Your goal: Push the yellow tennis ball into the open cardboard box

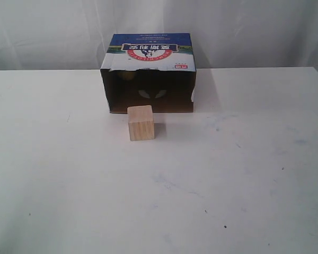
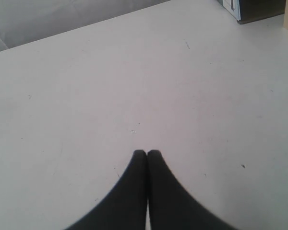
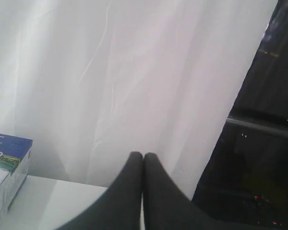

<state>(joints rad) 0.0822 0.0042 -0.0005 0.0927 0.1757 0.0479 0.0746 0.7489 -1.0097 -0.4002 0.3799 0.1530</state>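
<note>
Hanging over the bare white bench [image 2: 86, 96], the left gripper [image 2: 147, 153] is clenched, its black fingertips pressed together with nothing between them. The right gripper [image 3: 143, 155] is clenched and empty too, pointing at the white curtain [image 3: 110, 72]. Neither gripper shows in the exterior view.

In that view the front of the bench is scuffed and speckled. Further back a light wooden cube [image 1: 141, 123] stands upright just in front of the open cardboard box [image 1: 151, 50]. It sits before the left half of the box's mouth and partly blocks that side; whether the two touch cannot be told. The opening faces the camera. The box top is printed blue, white and red with upside-down lettering, and the inside is dark brown with two pale patches low on the back wall. High on the left of that dark interior, a dim yellowish round patch appears to be the yellow tennis ball [image 1: 128, 75]; its seam cannot be made out. The curtain hangs behind.
</note>
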